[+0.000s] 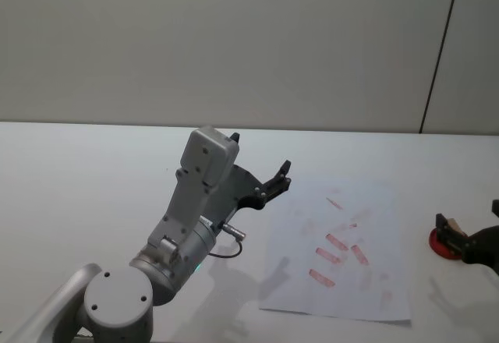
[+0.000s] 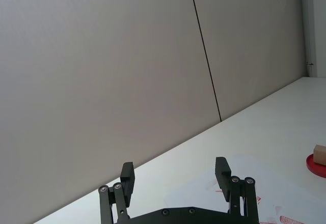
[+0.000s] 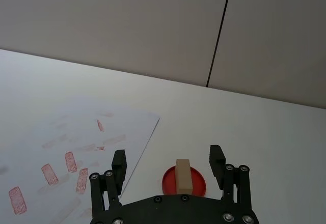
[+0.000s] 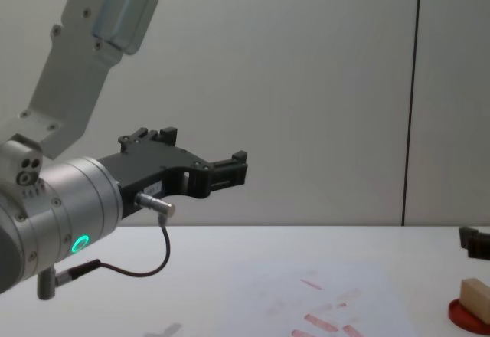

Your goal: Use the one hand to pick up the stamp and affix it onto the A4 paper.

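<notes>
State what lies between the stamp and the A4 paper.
Red ink pad rim beneath the stamp, then bare tabletop to the A4 paper: right wrist view.

Wall (image 1: 234,39): plain, matt, pale grey panels, standing well beyond the left gripper (image 1: 261,152) and the right gripper (image 1: 469,217), across the whole width of the head view.

Seam (image 1: 440,51): one thin dark line between two panels, running down to the table. It is behind the grippers and between them, nearer the right one.

Table (image 1: 78,171): white, smooth top under both grippers. It meets the wall in a straight line behind them.

Light: even and diffuse.

Shadows (image 1: 273,277): soft and grey, on the table below the left gripper, towards its near side.
</notes>
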Tool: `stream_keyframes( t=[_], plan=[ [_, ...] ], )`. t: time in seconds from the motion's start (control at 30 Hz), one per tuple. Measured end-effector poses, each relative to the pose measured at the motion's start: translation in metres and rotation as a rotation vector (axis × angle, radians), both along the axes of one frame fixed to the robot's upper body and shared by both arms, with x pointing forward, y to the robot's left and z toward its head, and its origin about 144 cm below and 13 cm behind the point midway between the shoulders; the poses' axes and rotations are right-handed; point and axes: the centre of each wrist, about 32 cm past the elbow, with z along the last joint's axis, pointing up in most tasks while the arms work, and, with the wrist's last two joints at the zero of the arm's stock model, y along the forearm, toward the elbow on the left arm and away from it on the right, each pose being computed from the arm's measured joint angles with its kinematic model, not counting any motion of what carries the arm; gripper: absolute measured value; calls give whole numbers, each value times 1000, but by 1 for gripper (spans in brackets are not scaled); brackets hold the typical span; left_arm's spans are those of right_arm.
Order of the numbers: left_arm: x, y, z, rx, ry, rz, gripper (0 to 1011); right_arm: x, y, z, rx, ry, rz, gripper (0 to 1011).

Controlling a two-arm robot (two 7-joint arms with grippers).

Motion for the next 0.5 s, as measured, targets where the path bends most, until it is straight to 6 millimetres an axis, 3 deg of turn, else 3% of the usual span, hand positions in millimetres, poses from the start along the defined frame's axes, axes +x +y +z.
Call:
stream_keyframes(
  t=[0.5],
  plan=[
    [0, 0, 0, 0, 0, 0, 1002, 12, -5, 8, 97, 72, -66, 1001]
  ],
)
